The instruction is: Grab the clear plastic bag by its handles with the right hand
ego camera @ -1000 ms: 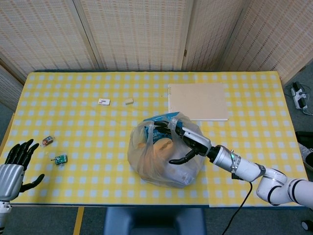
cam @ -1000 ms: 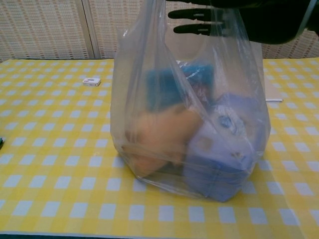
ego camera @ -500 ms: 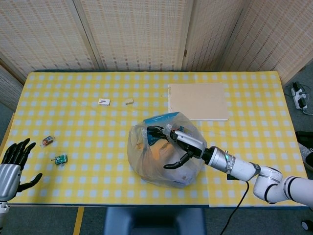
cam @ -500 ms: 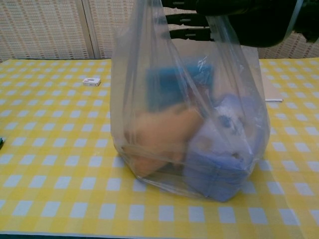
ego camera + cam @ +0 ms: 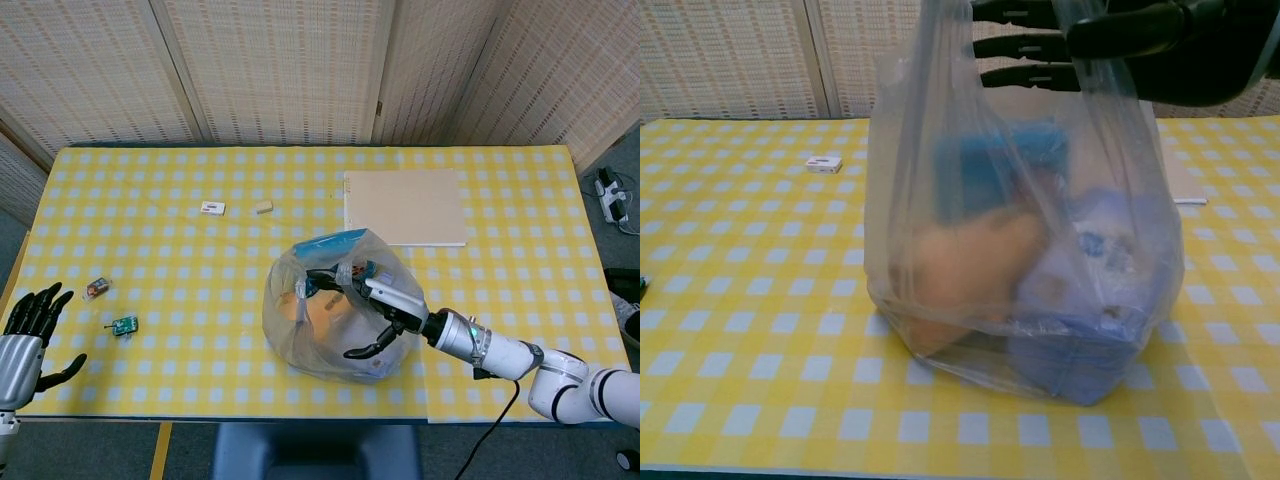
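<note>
clear plastic bag (image 5: 335, 310) sits near the front edge of the tabletop (image 5: 180, 260), roughly mid-width, bulging w/ orange, blue and pale stuff inside. in the chest view its handles (image 5: 1095, 60) are pulled up taut and run over the dark fingers at the top of frame

right hand (image 5: 372, 305) is over the bag's mouth, fingers hooked through the handle loops, thumb sticking out apart below, so it's got the handles on the fingers but not a closed fist. whether the bag base is on the cloth or just off it, can't tell

left hand (image 5: 28, 330) is at the front left corner, fingers spread, holding nothing

risks, imo: handles ride on part-curled fingers only, so if the hand tilts forward or lifts fast the film could slide off the tips. load looks lumpy and lopsided, so the bag may swing and tug one loop free. thin plastic could also stretch or tear where it bunches on a finger

small packets (image 5: 110, 305) near the left hand are well apart from the bag, and a beige board is right behind it
</note>
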### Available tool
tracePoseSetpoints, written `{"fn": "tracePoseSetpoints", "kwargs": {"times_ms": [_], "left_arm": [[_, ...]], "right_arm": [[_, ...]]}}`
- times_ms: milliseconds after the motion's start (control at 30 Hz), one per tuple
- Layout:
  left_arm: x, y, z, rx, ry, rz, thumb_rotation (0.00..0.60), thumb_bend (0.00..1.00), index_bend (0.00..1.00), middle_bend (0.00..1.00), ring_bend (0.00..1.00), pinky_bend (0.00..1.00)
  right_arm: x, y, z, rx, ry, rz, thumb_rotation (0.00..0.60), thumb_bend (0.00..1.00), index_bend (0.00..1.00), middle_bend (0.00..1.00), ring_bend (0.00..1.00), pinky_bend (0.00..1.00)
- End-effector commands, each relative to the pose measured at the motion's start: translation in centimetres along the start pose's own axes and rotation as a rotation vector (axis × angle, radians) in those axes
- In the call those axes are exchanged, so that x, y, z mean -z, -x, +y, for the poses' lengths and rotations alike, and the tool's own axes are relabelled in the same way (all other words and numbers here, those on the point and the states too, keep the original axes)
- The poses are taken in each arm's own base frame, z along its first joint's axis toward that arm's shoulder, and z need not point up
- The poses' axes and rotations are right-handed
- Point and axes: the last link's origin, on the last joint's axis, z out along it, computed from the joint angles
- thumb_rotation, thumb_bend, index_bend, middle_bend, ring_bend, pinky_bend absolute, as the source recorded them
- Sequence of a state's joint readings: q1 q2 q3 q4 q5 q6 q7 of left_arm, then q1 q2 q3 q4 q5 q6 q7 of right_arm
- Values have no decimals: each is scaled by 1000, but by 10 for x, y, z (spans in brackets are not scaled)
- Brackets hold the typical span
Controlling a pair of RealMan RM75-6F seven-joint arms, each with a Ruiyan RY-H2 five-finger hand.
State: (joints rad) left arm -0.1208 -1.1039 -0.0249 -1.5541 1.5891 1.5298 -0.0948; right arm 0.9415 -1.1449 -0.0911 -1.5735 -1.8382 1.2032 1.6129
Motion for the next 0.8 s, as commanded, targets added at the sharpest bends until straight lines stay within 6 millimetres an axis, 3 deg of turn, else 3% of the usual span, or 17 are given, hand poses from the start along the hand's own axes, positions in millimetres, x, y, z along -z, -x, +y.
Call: {"fn": "tracePoseSetpoints", "kwargs": {"times_ms": [33,567,800], "left_arm": [[0,1,0,-2,1,-2,600,278,0,0,0,0],[0,0,0,-4,-3,3,600,278,0,0,0,0],[-1,1,1,-4,-1,-1,600,278,0,0,0,0]], "right_arm": [[4,-2,0,7,0,14,600,239,0,0,36,0],[24,7,10,22,36,-8,600,240,0,0,36,0],[16,8,9,21,32,-24,600,239,0,0,35,0]]}}
